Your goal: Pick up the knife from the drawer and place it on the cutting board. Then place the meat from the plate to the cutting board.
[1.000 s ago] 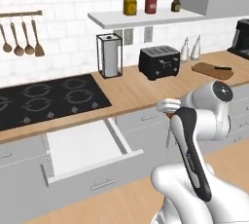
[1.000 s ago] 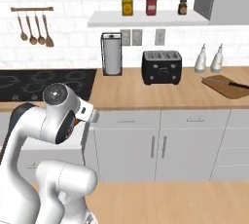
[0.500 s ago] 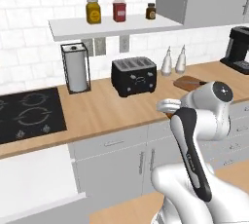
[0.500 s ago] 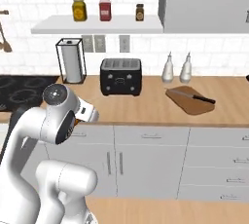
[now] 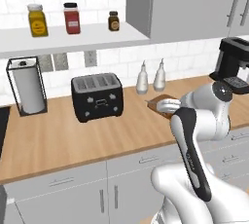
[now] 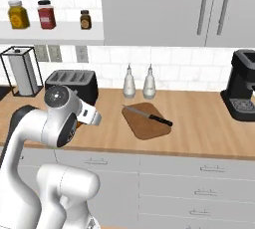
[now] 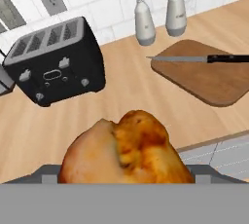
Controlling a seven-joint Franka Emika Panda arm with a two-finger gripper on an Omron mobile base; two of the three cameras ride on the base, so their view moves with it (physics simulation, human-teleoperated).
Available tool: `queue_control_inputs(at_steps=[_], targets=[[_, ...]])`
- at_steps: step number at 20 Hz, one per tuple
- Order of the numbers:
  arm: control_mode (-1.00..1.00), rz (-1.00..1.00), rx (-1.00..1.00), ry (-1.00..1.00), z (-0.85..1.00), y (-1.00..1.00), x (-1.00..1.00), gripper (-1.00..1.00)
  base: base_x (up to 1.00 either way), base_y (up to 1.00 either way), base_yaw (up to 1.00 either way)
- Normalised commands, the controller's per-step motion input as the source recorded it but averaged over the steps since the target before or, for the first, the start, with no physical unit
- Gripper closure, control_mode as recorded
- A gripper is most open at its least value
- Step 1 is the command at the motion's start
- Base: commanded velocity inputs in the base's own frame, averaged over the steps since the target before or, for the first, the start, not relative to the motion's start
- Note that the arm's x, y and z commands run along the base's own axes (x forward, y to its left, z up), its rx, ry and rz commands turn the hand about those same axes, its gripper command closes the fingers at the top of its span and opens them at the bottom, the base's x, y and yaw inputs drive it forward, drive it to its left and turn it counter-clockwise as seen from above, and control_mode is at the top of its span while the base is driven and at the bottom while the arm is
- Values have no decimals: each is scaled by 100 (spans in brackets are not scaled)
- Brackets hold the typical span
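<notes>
1. One piece of meat (image 7: pixel 127 150), orange-brown and rounded, sits right up against the hand camera at the bottom of the hand view, above the worktop (image 7: pixel 121 101); the claw has it gripped, jaws spread wide around the thick end, though the fingertips themselves are hidden behind it.
2. One knife (image 6: pixel 147 115), silver blade and black handle, lies flat across the cutting board (image 6: pixel 144 123), handle toward the right in the right base view.
3. One cutting board, brown with rounded corners, lies on the worktop just in front of the two bottles (image 6: pixel 129 83).
4. Two pale bottles stand side by side against the tiled wall, just behind the board.
5. One black four-slot toaster (image 5: pixel 97 96) stands left of the board, well apart from it.
6. One paper towel roll in a wire holder (image 5: pixel 26 86) stands farther left, near the wall.
7. One black coffee machine (image 6: pixel 243 92) stands at the right end of the worktop.
8. Three jars on the white shelf (image 5: pixel 68 38) above: one yellow (image 5: pixel 37 20), one red (image 5: pixel 72 18), one small and dark (image 5: pixel 114 21).
9. The worktop is light wood over grey drawers and cupboard doors; white tiles behind, grey wall cabinets above.
</notes>
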Motion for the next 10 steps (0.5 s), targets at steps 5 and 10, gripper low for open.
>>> queue_control_inputs(at_steps=[5, 10], targets=[[-100, 1, 0, 0, -3, -5, 10, 100, 49, -62, 8], [-100, 0, -1, 0, -32, -2, 28, 100, 0, 0, 0]])
